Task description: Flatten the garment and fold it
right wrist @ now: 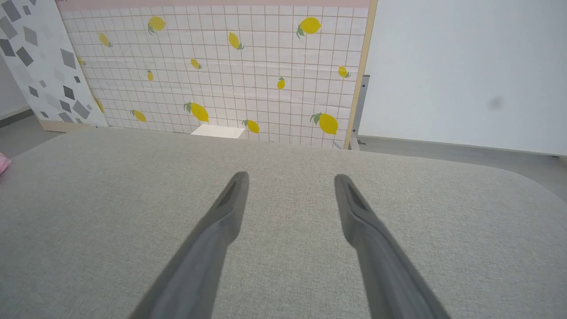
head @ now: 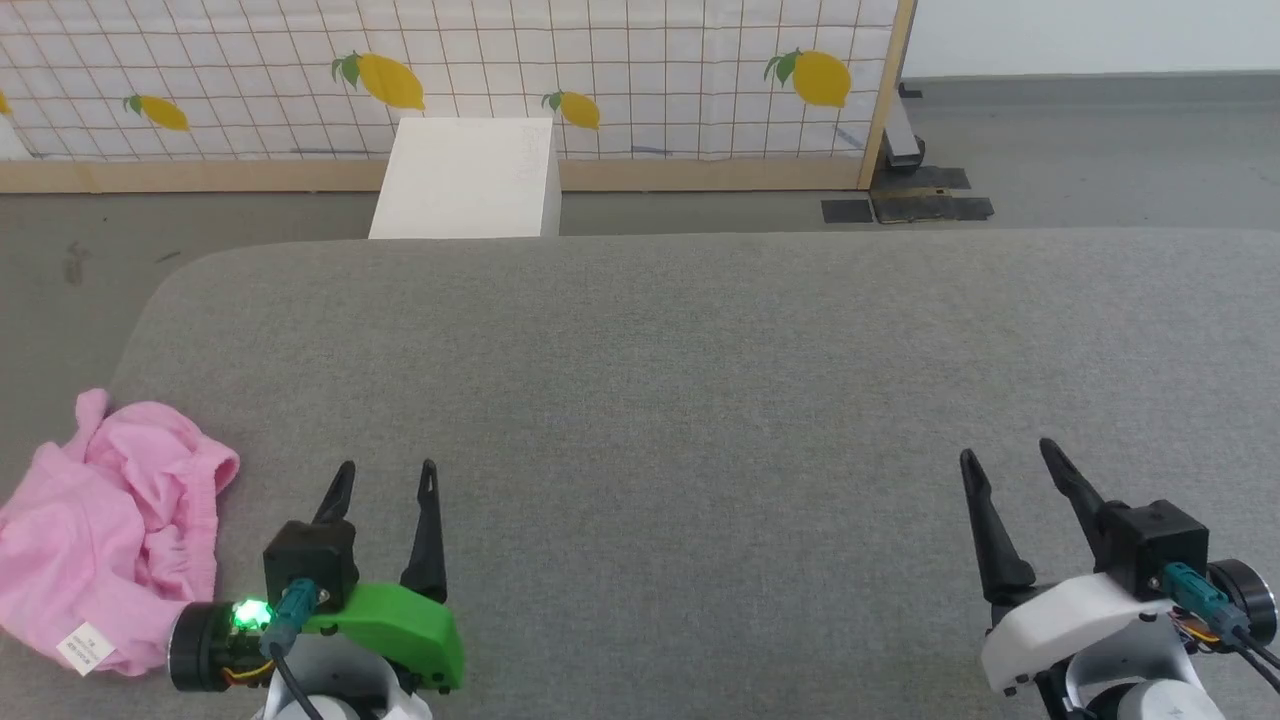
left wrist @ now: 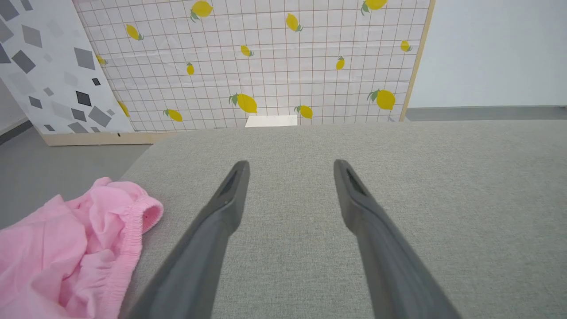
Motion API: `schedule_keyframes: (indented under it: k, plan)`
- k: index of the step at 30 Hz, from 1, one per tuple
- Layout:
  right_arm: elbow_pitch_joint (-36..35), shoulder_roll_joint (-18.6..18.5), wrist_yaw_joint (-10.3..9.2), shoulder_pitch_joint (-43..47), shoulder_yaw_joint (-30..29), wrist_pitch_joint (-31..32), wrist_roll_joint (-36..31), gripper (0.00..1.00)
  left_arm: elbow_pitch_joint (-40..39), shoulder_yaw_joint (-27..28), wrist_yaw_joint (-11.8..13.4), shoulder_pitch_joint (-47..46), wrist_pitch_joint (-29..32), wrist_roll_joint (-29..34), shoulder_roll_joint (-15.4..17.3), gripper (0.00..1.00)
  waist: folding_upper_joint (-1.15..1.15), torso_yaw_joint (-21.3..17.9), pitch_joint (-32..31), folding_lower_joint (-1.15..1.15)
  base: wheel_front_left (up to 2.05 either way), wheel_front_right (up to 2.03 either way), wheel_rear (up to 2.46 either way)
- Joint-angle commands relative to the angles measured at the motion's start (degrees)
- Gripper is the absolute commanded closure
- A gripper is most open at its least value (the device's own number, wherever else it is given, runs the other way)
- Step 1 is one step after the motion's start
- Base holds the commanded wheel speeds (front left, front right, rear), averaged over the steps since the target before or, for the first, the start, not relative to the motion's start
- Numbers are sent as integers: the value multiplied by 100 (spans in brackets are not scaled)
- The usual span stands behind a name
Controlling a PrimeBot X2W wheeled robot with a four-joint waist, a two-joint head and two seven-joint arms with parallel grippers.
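Since the garment (head: 100, 530) is bunched at the near left corner of the grey cloth-covered counter (head: 700, 350), the coming move turns on one relation: the heap lies just to the left of the left pincer (head: 387, 466), beside its wrist, while the right pincer (head: 1007, 450) is well apart from it across the counter. The left arm is plainly the nearer. The long axis of the heap is seen to run from the near edge towards the far side, roughly parallel to the left pincer's fingers, so a sideways reach to the left is judged to be needed. Both pincers are held with their fingers spread apart and nothing between them – this is confirmed in each wrist view (left wrist: 291, 163) (right wrist: 292, 175). The garment (left wrist: 66, 252) is light pink, thin and soft, and heavily crumpled, with folds lapped over one another. A gathered elastic edge (left wrist: 133, 230) is turned towards the pincer, and a small white label (head: 85, 645) lies at the near end. Whether part of the cloth hangs over the counter's left edge cannot be told – flattening has not yet begun.
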Motion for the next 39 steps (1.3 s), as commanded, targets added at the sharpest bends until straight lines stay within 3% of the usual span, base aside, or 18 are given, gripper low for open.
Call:
schedule_keyframes:
  k: [1, 20, 39]
  plan:
    - [20, 3, -2, -28, -27, -62, 60, 0, 18, -20, -50, -107, -52, -56, -4, 0, 8, 1, 2, 0, 0, 0, 0]
    - [-145, 6, -3, -32, -202, -151, 138, 0, 143, -79, -63, -283, -276, -197, -7, 0, 13, 273, 89, 0, 0, 0, 0]
    - [-570, 8, -5, -61, -160, 21, -52, 0, 362, 158, -62, -405, -501, -474, -10, 0, 19, 1459, 254, 0, 0, 0, 0]
